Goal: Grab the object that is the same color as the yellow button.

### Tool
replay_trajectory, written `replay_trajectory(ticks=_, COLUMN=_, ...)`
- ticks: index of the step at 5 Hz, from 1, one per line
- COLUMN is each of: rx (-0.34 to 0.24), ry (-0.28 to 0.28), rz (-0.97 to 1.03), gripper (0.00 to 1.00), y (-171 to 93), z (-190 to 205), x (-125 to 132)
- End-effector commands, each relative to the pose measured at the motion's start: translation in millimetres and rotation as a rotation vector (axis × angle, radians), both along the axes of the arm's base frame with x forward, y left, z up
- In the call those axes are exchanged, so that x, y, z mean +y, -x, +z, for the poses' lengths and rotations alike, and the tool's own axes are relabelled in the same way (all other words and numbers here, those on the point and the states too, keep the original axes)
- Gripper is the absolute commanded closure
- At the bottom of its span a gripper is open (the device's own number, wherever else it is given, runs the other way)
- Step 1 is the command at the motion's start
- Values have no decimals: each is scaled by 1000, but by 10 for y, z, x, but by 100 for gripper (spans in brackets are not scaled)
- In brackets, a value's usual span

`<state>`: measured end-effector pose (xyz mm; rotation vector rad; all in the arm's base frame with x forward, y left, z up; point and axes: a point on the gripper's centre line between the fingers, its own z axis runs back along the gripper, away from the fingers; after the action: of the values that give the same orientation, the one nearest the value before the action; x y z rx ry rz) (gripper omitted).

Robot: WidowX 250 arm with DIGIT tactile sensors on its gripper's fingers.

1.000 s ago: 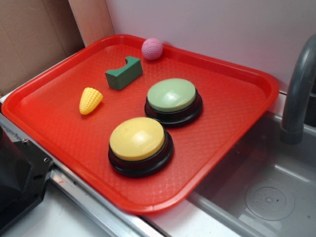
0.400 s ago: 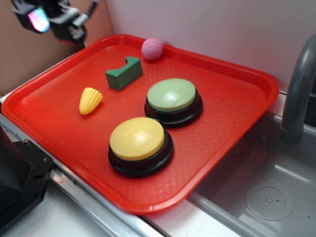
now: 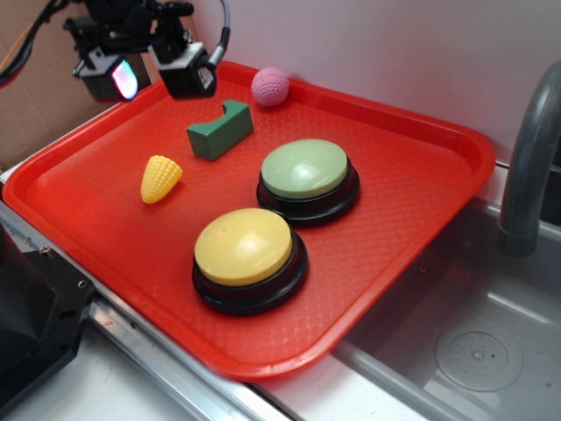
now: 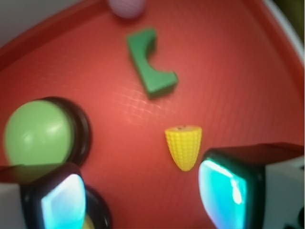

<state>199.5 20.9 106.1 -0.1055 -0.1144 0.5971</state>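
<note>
The object, a small yellow toy corn cob [image 3: 160,179] [image 4: 183,147], lies on the left part of the red tray [image 3: 412,167]. The yellow button [image 3: 244,248], a pale yellow dome on a black base, stands near the tray's front edge; only a sliver of it [image 4: 90,222] shows in the wrist view. My gripper [image 3: 149,74] [image 4: 143,200] hovers above the tray's far left corner, well above and behind the corn. It is open with nothing between its fingers [image 4: 224,191].
A green-domed button [image 3: 306,171] [image 4: 38,131] stands behind the yellow one. A green block [image 3: 220,130] [image 4: 150,64] and a pink ball [image 3: 270,86] [image 4: 126,7] lie toward the back. A steel sink [image 3: 465,342] and faucet [image 3: 530,167] are at the right, cardboard [image 3: 53,70] at the left.
The gripper was out of view a second ago, entered at the top left, and has since moved right and lower over the tray's far left corner. The objects have not moved.
</note>
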Motion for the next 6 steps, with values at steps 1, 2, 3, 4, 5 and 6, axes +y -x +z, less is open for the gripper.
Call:
replay_trajectory(ticks=1, rx=17, ry=-16, rz=-45, gripper=0, y=33, z=-451, x=257)
replay_trajectory(ticks=2, rx=58, ry=-6, rz=-104, gripper=0, y=-52, z=-693, x=193)
replay_trajectory(ticks=3, rx=94, ry=-18, rz=-138, gripper=0, y=4, z=-834, x=208)
replay_trajectory(ticks=4, rx=106, ry=-21, rz=-142, gripper=100, y=-11, z=-905, x=103)
replay_trajectory(ticks=5, rx=112, ry=-36, rz=-190, gripper=100, y=-23, z=-739, x=-58)
replay_trajectory(ticks=6, rx=37, ry=-100, rz=-272, gripper=100, y=-73, z=-244, x=-197)
